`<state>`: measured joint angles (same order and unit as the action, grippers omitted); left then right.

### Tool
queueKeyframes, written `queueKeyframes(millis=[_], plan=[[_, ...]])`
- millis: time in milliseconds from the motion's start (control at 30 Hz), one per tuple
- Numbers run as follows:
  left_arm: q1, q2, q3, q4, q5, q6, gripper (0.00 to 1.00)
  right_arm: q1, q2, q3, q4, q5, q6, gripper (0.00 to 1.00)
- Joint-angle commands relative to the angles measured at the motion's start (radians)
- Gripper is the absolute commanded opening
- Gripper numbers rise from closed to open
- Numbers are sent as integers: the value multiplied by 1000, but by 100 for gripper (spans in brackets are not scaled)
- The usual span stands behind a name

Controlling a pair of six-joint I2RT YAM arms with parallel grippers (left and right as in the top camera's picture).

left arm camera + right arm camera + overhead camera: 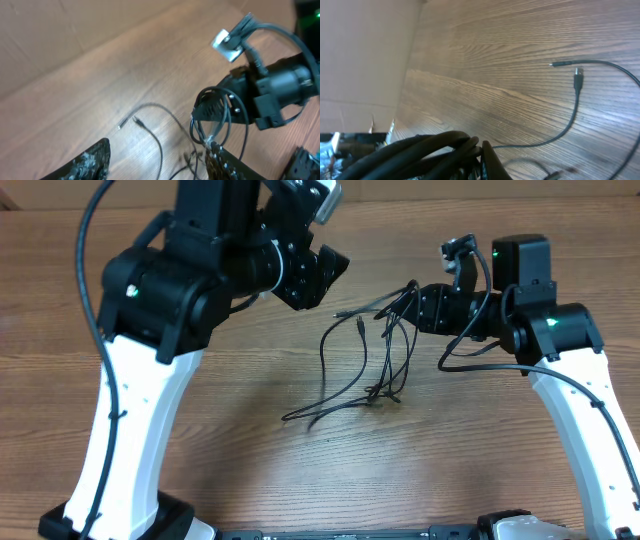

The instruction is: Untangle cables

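The cables are thin black cords spread over the middle of the wooden table, with small plug ends pointing left. My right gripper is shut on a bunch of their loops at the right end and holds it high above the table. In the right wrist view the bunched cables press against one finger. A loose cord with plugs lies beyond. My left gripper hangs open above and left of the cables. In its own view the fingertips stand wide apart, and the held loops hang by the right fingertip.
The right arm's wrist camera bracket and its thick black wire are close behind the held bunch. A tan cardboard wall borders the far side of the table. Both white arm bases stand at the near edge.
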<state>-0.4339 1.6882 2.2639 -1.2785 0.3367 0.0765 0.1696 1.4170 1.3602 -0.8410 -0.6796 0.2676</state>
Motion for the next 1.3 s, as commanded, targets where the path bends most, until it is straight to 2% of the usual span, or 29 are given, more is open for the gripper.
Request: queueKeyframes(millis=[0,67,167,200,467,667,733,867,1167,1267], plan=[[3,56,9,-28,75,18,61,34,-3,8,24,-2,-37,4],[2,76,9,-42,156,64,57,39,-3,8,37,-2,-36,4],[2,118,9,-61,264,98,45,39,-3,8,50,-2,-33,4],[2,126,9,-67,280,108,43,37,-3,8,50,1,-33,4],[2,155,9,-74,391,150,37,37,-3,8,45,58,-29,4],[0,155,9,-60,659,179,38,37,-3,8,41,63,-29,4],[-6,156,9,-68,637,179,35,37,-3,8,42,62,-29,4],[-31,156,-3,-106,492,179,33,37,-3,8,42,62,-6,4],[-51,156,-159,-68,462,179,33,37,-3,8,42,62,-6,4],[-51,156,-193,-21,354,178,33,37,-3,8,42,62,-6,4]])
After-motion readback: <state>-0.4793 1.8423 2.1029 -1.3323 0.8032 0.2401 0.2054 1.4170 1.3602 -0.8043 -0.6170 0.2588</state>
